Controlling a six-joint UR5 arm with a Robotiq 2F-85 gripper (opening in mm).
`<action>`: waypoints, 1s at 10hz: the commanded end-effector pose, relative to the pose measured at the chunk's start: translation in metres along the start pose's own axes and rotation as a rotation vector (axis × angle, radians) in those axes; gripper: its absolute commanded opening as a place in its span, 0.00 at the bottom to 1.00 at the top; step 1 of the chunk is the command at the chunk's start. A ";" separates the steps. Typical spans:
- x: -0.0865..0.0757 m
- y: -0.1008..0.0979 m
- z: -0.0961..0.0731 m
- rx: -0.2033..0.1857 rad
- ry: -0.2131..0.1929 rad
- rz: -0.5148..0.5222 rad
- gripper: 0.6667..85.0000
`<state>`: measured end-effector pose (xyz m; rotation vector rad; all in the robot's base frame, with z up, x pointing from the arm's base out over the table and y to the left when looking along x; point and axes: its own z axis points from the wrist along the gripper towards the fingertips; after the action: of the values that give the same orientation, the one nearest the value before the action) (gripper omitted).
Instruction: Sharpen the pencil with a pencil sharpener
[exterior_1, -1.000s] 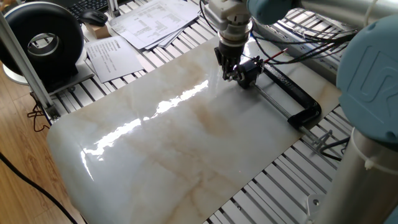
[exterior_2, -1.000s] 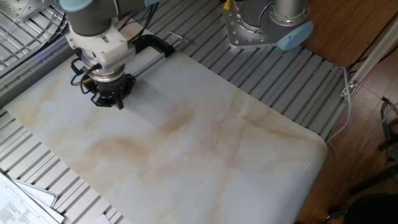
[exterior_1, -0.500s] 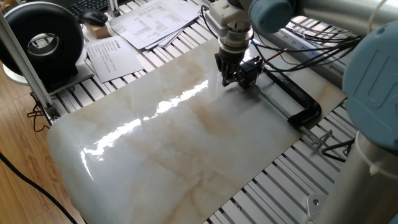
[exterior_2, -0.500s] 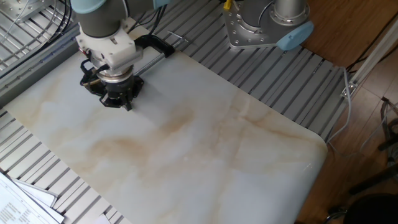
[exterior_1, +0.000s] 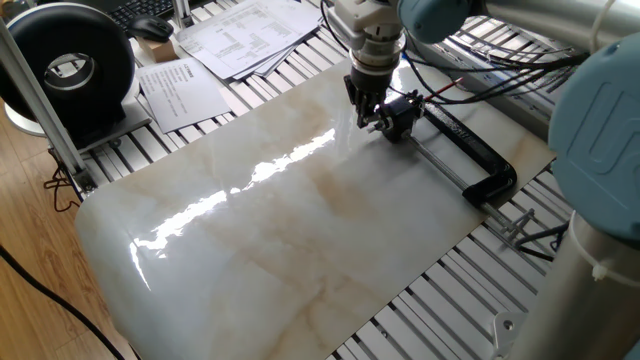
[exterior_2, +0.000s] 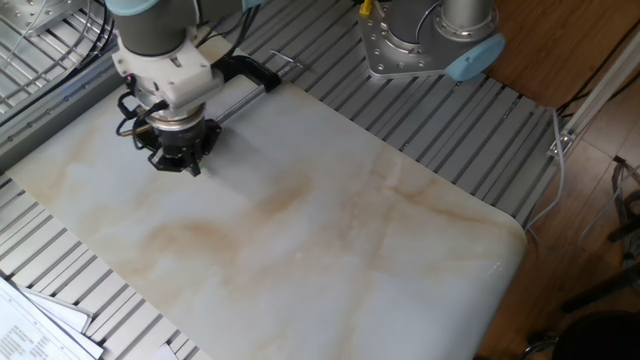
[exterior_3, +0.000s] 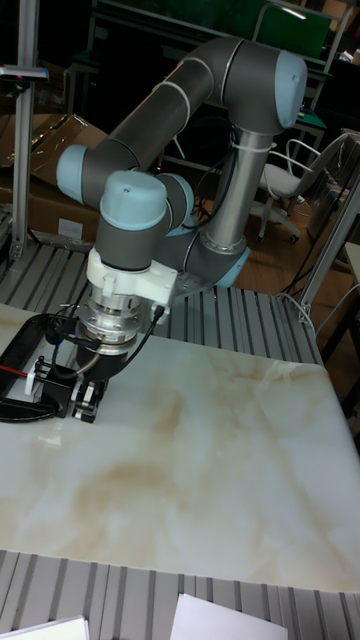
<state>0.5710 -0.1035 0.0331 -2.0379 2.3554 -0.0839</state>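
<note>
The pencil sharpener (exterior_1: 403, 117), a small black box with wires running to it, sits at the far right of the marble slab (exterior_1: 280, 240). In the tall fixed view the pencil sharpener (exterior_3: 42, 378) shows a black face turned toward my fingers. My gripper (exterior_1: 366, 118) points straight down just left of it, fingertips almost on the slab. The gripper (exterior_3: 88, 398) has its fingers pressed together. From the other side the gripper (exterior_2: 175, 163) hides the sharpener. The pencil shows as a red stick by the sharpener in the tall fixed view.
A long black C-shaped clamp (exterior_1: 485, 155) lies behind the sharpener along the slab's edge. Papers (exterior_1: 240, 35) and a round black device (exterior_1: 70, 65) sit off the slab at the left. The arm's base (exterior_2: 430, 40) stands on the slatted table.
The gripper slid a few centimetres toward the sharpener half a second ago and has drawn back to where it was a second ago. The sharpener and clamp stayed put.
</note>
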 end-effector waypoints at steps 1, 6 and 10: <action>0.000 -0.017 -0.005 0.018 -0.012 -0.024 0.01; 0.011 -0.004 0.019 0.014 -0.041 0.006 0.01; -0.003 0.020 0.014 0.021 -0.031 0.058 0.01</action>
<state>0.5635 -0.1068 0.0167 -1.9947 2.3574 -0.0850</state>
